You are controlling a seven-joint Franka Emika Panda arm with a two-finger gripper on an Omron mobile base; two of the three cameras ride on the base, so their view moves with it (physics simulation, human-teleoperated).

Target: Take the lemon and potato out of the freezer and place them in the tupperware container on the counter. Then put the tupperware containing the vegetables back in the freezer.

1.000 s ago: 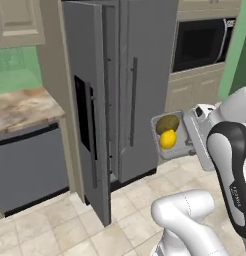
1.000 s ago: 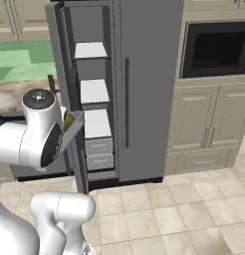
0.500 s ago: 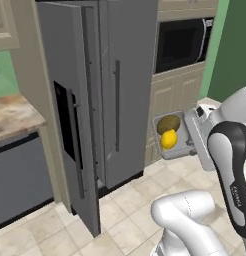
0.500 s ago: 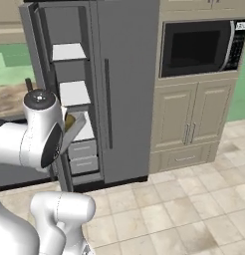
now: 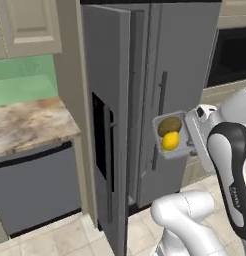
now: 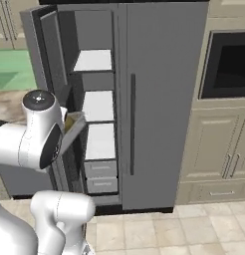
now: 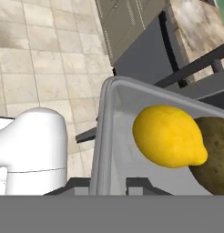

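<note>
freezer [image 6: 94,124] door swung wide, white shelves exposed, clear gap before them. tupperware container [image 5: 167,150] held in air just beside door edge, apart from shelves, well off worktop [image 5: 30,120]. claw [image 7: 108,184] pinching container near wall. inside: lemon [image 7: 168,136], bright yellow, touching potato [image 7: 216,157], olive-brown. tile floor [image 6: 194,229] below.

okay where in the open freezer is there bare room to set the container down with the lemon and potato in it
The freezer is open, and three white shelves look bare, bordered by the grey inner wall and the closed right door. Below them two small drawers fill the space. The container, held at the hand, is crowded: lemon touching potato.
</note>
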